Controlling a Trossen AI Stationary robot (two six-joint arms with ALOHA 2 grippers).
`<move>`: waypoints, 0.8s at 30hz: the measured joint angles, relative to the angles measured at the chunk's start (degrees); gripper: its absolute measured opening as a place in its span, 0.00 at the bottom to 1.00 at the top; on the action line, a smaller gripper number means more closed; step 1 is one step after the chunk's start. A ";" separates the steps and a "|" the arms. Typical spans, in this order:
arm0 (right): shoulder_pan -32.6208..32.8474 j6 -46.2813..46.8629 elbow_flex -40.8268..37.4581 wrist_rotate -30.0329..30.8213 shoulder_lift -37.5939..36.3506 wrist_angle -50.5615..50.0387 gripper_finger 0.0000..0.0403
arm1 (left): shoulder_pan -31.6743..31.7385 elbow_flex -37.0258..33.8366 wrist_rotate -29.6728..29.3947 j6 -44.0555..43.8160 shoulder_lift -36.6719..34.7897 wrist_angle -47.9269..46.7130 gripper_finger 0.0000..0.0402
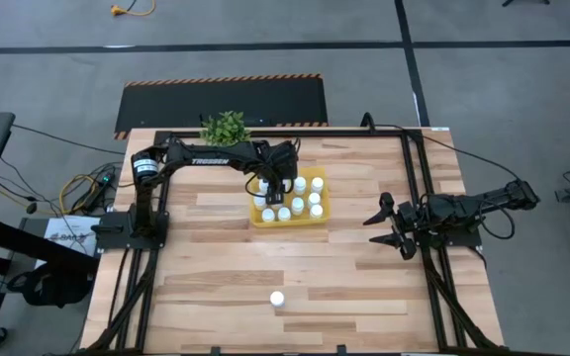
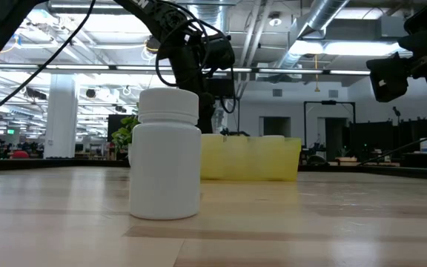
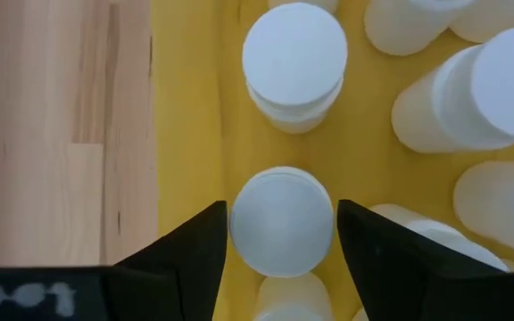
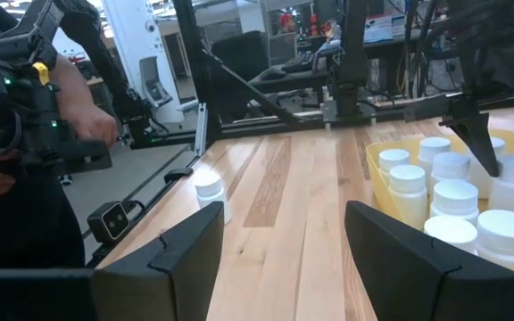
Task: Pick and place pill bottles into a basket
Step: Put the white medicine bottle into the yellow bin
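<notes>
While the left gripper (image 1: 272, 191) hangs over the left end of the yellow basket (image 1: 323, 201), its fingers stand just clear on either side of one bottle's cap (image 3: 281, 220). That bottle sits upright on the basket floor with narrow gaps at both fingers, so it looks let go, not gripped. I count roughly ten other pill bottles (image 1: 300, 201) upright in the basket, caps up, packed close.

One bottle left out: the lone bottle (image 1: 277, 299) stands upright on the bare table (image 1: 216, 267) near the front edge, well apart from the basket. It is large in the low view (image 2: 165, 153) and small and far off in the right wrist view (image 4: 211, 193).

Key relation: the lone bottle lies nearward of the basket, close to the table's midline and slightly left of it. From the left gripper it lies almost straight toward the near edge. The right gripper (image 1: 392, 226) waits at the table's right edge, fingers wide and empty, with the bottle nearward and to its left. Judging by the high view, neither arm is clearly closer.

Bottle's long axis is vertical, cap up, base flat on the wood. Being round, it has no facing direction that matters for a grasp. A descent from above with fingers straddling the cap looks workable. Plant (image 1: 225, 128) sits at the far edge, out of the way.
</notes>
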 joint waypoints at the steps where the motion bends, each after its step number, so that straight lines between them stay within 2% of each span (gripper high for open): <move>1: 0.00 0.00 0.00 0.00 0.00 0.00 0.56 | 0.00 0.00 0.43 0.14 0.00 0.04 0.50; 24: 0.00 0.00 -0.01 0.00 0.00 0.00 0.56 | 0.74 0.91 3.98 2.30 0.02 2.77 0.50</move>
